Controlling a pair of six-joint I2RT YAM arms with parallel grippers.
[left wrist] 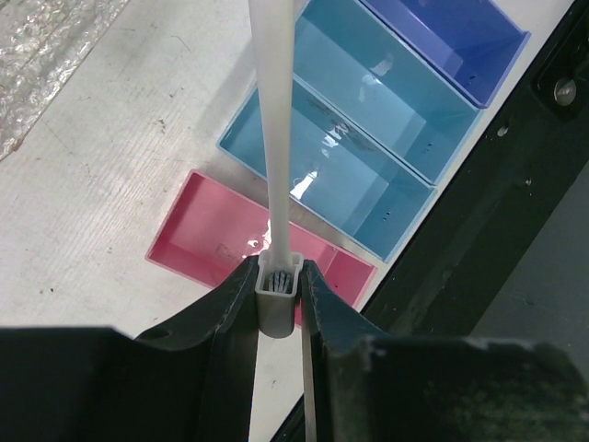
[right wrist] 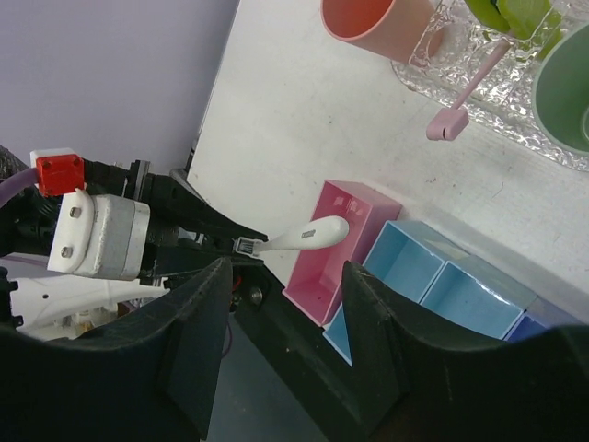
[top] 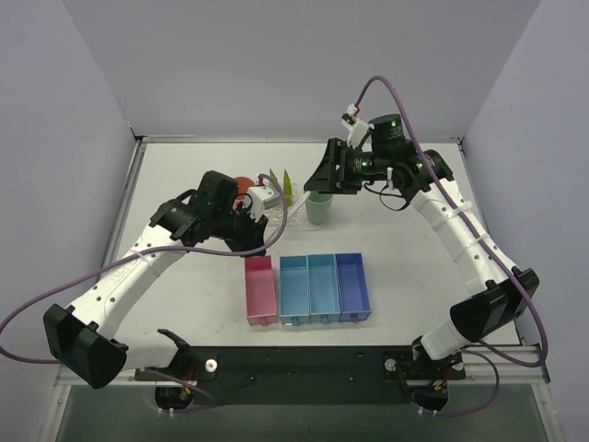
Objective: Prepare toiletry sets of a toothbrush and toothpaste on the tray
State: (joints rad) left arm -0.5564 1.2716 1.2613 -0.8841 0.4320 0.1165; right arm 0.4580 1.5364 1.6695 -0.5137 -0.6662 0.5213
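My left gripper [left wrist: 276,281] is clamped narrow on the bristle end of the toothbrush [left wrist: 274,138], its handle reaching out above the bins [left wrist: 368,184]. My right gripper [right wrist: 285,276] hangs wide and empty. I judge this the handover step: next my right gripper closes on the brush's handle, then my left gripper lets go

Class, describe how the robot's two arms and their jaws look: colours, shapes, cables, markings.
Both the left arm and right arm have white tubular links between black joint housings. A purple cable trails along each. The jaws are matt black and wedge-shaped. A green light glows on the right wrist.
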